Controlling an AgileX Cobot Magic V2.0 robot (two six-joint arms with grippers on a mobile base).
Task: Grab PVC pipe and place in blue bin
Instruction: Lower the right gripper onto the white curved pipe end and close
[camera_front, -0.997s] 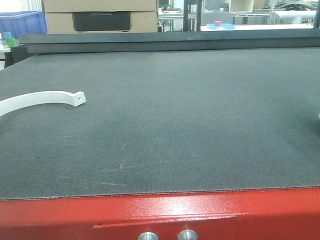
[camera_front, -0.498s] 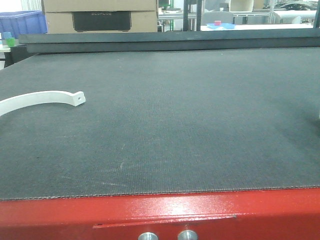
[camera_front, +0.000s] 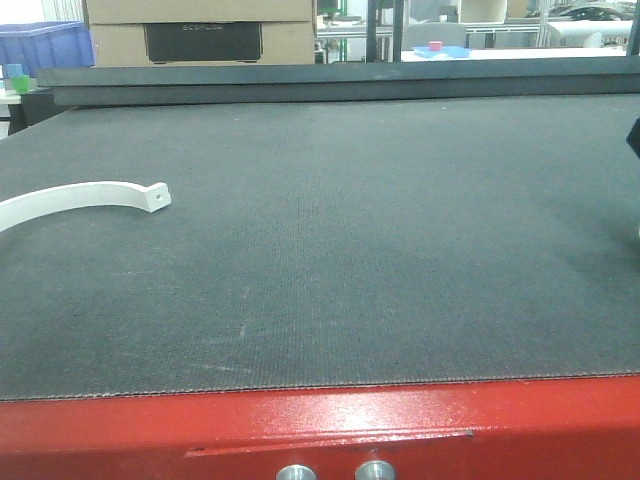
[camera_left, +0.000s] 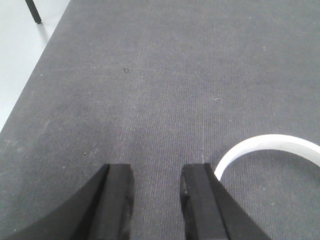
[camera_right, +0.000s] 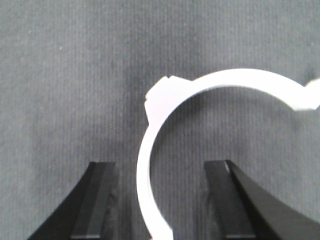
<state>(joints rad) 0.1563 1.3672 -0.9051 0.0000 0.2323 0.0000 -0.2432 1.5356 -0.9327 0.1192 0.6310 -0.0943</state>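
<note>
Right wrist view: the right gripper (camera_right: 160, 200) hangs over the dark woven desk (camera_right: 60, 75) with its two black fingers spread wide. A white curved PVC pipe (camera_right: 144, 175) lies flat on the desk. One limb of its arc runs between the fingers without touching either, nearer one finger than the other. The rest of the arc, with its flat squared tab, curves away ahead of the gripper.

This looks like the step just before the grasp. The next move probably calls for lowering the gripper, centring it on the slim band and squeezing across it, then lifting.

Left wrist view: the left gripper (camera_left: 156, 200) is also spread and holds nothing. A second PVC pipe (camera_left: 270, 142) lies just beside the outer edge of one finger and arcs away to that side.

Front view: the blue bin (camera_front: 45, 45) stands beyond the far edge of the desk, next to a cardboard box (camera_front: 200, 40). It is well apart from both grippers and shows in neither wrist view, so the carry will likely be a long reach. Nothing else lies on the desk between the pipes and that far edge. A dark shape (camera_front: 634, 135) at the frame's edge may be part of an arm; I cannot tell.
</note>
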